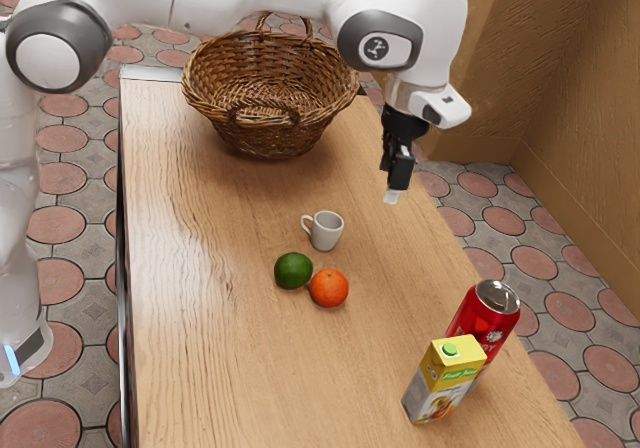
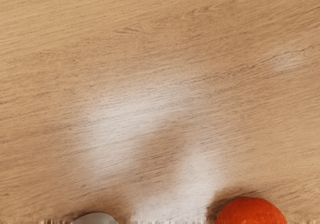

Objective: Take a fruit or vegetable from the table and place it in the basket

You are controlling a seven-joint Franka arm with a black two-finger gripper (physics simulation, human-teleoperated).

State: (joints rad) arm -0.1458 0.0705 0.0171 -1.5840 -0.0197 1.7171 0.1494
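My gripper [image 1: 392, 194] hangs above the table's edge on the exterior view's right, higher than the white mug; whether it is open or shut cannot be made out. An orange fruit [image 1: 329, 288] rests on the wood, with a dark green round fruit [image 1: 293, 270] close beside it. The wicker basket [image 1: 270, 96] stands at the table's far end, upright, with a handle on its rim. In the wrist view the orange fruit [image 2: 251, 212] is partly in sight, cut off by the picture's border.
A white mug [image 1: 326, 230] stands near the two fruits, and a greyish rounded top, probably the mug [image 2: 95, 218], appears in the wrist view. A red can [image 1: 484, 318] and a juice carton [image 1: 443, 380] stand together near the wooden table's [image 1: 220, 348] edge at the exterior view's lower right.
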